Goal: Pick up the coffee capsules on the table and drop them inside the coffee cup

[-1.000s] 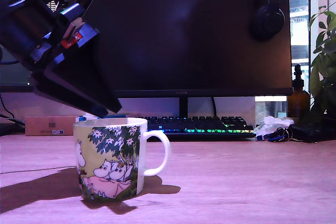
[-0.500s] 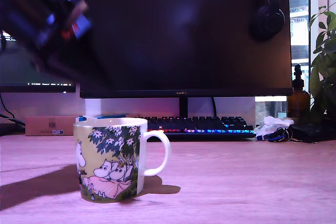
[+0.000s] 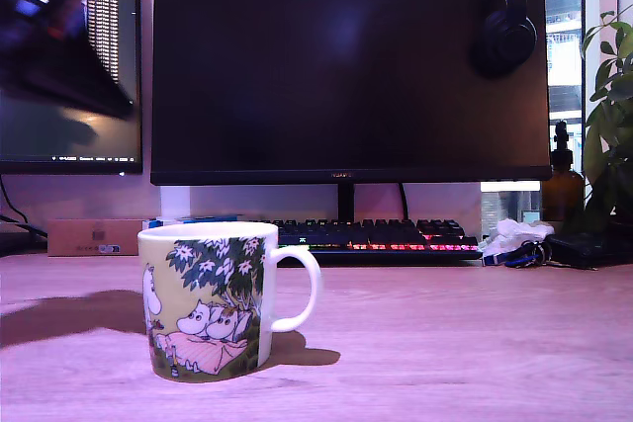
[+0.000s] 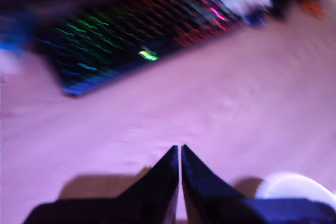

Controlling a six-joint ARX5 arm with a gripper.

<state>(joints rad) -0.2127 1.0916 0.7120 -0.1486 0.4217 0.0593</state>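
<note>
In the exterior view the arm [image 3: 59, 42] is a dark blur high at the left, well above the desk [image 3: 445, 343] and well apart from the coffee cup [image 3: 206, 298]. The wrist view shows the gripper [image 4: 180, 153] with its jaws pressed together tip to tip and nothing between them.

The coffee cup stands upright on the desk toward the exterior view's left, handle pointing to that view's right; its pale rim [image 4: 296, 188] shows just beside the jaws in the wrist view. No coffee capsules can be seen on the desk in either view. Whether any lie inside the cup cannot be told, since its inside is hidden.

The main risk, as I judge it, is speed: both views smear with motion, so a swing back down near the cup could clip its rim or handle and tip it. With the jaws closed and empty, any further pick would also need them opened first, or they would only push a capsule away.

Moving rightward, a lit keyboard [image 3: 366, 236] lies behind the cup under a dark monitor [image 3: 346, 66], with headphones [image 3: 506, 32] hung on its corner. Crumpled paper and keys [image 3: 514, 242], a brown bottle [image 3: 562, 185] and a plant [image 3: 611, 116] crowd the far right. None of these blocks the cup, and the keyboard sits well back from it.
</note>
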